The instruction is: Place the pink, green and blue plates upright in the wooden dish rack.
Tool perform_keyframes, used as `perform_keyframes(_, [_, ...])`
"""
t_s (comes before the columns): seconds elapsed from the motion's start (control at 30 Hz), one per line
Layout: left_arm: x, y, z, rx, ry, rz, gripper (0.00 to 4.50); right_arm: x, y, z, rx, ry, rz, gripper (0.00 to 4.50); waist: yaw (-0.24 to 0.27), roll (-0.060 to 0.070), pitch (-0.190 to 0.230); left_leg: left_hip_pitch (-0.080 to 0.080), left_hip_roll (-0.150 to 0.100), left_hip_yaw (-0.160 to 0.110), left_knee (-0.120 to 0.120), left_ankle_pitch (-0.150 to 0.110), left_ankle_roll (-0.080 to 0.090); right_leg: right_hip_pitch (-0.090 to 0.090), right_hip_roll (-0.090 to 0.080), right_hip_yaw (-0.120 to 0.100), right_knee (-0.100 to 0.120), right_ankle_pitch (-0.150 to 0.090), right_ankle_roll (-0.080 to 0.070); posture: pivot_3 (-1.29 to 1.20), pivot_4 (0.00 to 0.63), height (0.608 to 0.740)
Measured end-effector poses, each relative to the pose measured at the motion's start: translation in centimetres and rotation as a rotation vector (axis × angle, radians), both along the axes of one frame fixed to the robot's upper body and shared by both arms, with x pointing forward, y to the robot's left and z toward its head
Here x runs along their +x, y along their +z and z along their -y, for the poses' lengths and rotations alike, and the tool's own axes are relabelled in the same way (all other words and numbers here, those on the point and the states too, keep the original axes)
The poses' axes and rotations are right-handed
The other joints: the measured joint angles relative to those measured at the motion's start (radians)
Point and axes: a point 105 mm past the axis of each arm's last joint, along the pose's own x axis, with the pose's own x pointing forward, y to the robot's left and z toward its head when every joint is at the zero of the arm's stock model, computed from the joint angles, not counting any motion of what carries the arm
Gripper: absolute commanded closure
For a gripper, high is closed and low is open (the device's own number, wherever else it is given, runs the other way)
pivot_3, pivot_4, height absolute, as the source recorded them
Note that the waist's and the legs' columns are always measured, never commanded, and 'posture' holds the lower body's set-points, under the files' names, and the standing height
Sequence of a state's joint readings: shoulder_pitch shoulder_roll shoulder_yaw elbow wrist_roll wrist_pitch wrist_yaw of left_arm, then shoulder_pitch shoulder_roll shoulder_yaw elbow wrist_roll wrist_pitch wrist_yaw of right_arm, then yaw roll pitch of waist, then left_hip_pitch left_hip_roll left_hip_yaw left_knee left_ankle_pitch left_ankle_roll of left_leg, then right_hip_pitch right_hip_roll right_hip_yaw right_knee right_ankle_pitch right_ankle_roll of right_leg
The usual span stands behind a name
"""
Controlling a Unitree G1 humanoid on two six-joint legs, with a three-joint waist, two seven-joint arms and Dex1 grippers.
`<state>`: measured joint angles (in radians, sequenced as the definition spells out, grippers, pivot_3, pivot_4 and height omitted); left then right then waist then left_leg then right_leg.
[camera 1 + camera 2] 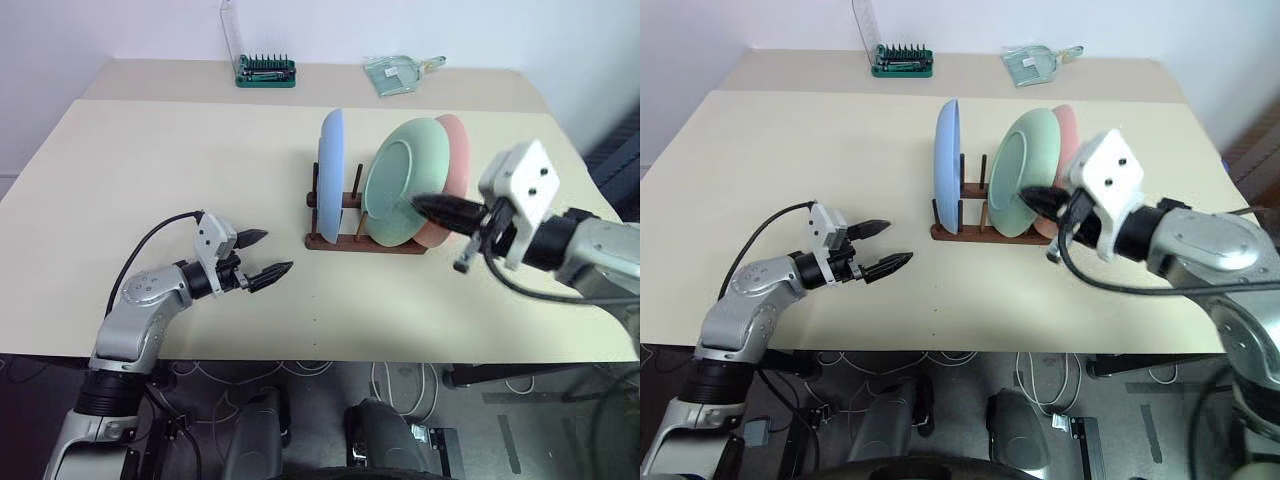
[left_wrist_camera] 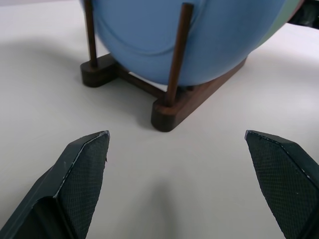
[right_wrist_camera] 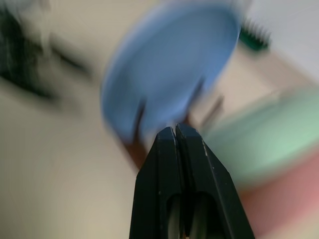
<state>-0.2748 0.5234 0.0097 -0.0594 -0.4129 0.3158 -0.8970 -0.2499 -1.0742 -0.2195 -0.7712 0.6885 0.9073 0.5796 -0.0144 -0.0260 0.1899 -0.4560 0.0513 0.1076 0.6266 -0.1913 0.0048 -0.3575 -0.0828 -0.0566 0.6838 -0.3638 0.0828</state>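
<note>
Between thin dark pegs of the wooden dish rack (image 1: 350, 238) stand three smooth round plates; left jaws spread, right jaws pressed together.

- Worktop (image 1: 150, 180): pale cream, matte, with a second section butted against its far edge.
- Wooden dish rack (image 1: 345, 240) stands directly on it, right of centre; base rails flat on the surface.
- Green bit holder (image 1: 265, 72) at far edge, left of middle.
- Clear dustpan-like item (image 1: 395, 72) at far edge, right of the holder, well apart.
</note>
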Motion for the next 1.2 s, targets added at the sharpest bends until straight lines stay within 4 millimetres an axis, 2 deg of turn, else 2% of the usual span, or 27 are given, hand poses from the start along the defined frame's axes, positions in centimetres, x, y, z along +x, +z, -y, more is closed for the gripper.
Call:
perform_keyframes(0.13, [0.0,-0.1,0.4,-0.003,-0.028,-0.006,0.00,-0.2,-1.9,0.7,-0.080,-0.038,-0.038,4.47,-0.003,0.000,0.000,0.000,0.000,0.000,0.001,0.000,0.000,0.000,0.000,0.000,0.000,0.000,0.000,0.00,0.150,0.732])
perform_keyframes(0.3, [-0.1,-0.4,0.9,0.000,-0.050,-0.015,0.00,0.2,-2.9,0.7,-0.134,-0.067,-0.022,4.47,0.000,0.000,0.000,0.000,0.000,0.000,0.001,0.003,-0.004,0.000,0.000,0.000,0.000,0.000,0.000,0.00,0.150,0.732])
perform_keyframes(0.67, [-0.1,-0.4,0.9,-0.003,-0.043,-0.014,0.00,2.5,-2.1,-0.6,-0.128,-0.053,0.081,4.47,0.001,0.000,0.000,0.000,0.000,0.000,0.002,0.003,-0.005,0.000,0.000,0.000,0.000,0.000,0.000,0.00,0.150,0.732])
perform_keyframes(0.8, [-0.2,-0.5,0.9,-0.002,-0.035,-0.013,0.00,2.7,-2.0,-0.7,-0.124,-0.041,0.094,4.47,0.001,0.000,0.000,0.000,0.000,0.000,0.002,0.003,-0.005,0.001,0.000,0.000,0.000,0.000,0.000,0.00,0.150,0.732])
perform_keyframes(1.0, [-0.5,0.5,1.5,0.002,-0.035,0.011,0.00,2.7,-1.7,-1.3,-0.113,-0.009,0.112,4.47,0.000,0.000,0.000,0.000,0.000,0.000,0.002,0.003,-0.005,0.001,0.000,0.000,0.001,0.000,0.000,0.00,0.150,0.732])
perform_keyframes(1.2, [-0.5,0.8,1.7,-0.004,-0.028,-0.002,0.00,2.9,-0.6,-2.4,-0.089,0.029,0.158,4.47,-0.001,0.000,0.000,0.000,0.000,0.000,0.002,0.003,-0.005,0.001,0.000,0.000,0.001,0.000,0.000,0.00,0.150,0.732])
